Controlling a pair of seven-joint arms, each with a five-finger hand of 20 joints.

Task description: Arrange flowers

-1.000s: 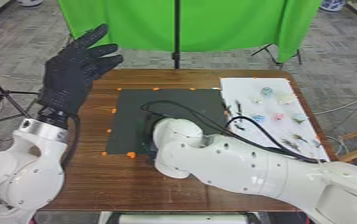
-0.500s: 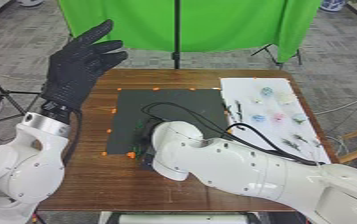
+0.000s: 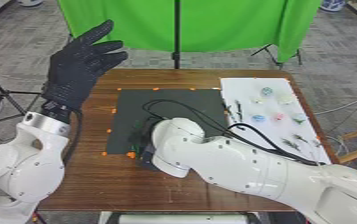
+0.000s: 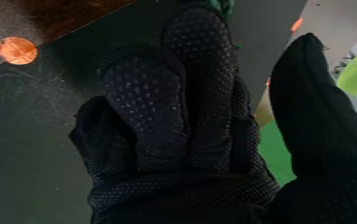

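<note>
In the head view my left hand (image 3: 75,67) is raised over the table's left side, open and holding nothing. My right hand (image 3: 146,158) is low over the black mat (image 3: 134,107), mostly hidden behind its own arm; thin green bits (image 3: 139,145) show beside it. In the right wrist view the right hand (image 4: 188,135) is nearly closed, its thumb apart from the fingers, with a green piece (image 4: 224,6) by the longest fingertip. Blue, pink and pale flower heads (image 3: 278,117) and green sprigs (image 3: 291,144) lie on the white sheet (image 3: 245,87) at the right.
Orange markers (image 3: 131,155) edge the black mat on the brown table (image 3: 86,185). A black cable (image 3: 254,131) loops along the right arm, near the white sheet. Behind the table hang a green backdrop (image 3: 130,30) and its dark pole (image 3: 177,35).
The right forearm and wrist have shifted slightly, and green bits beside the right hand have come into sight. The left hand has moved a little to the right.
</note>
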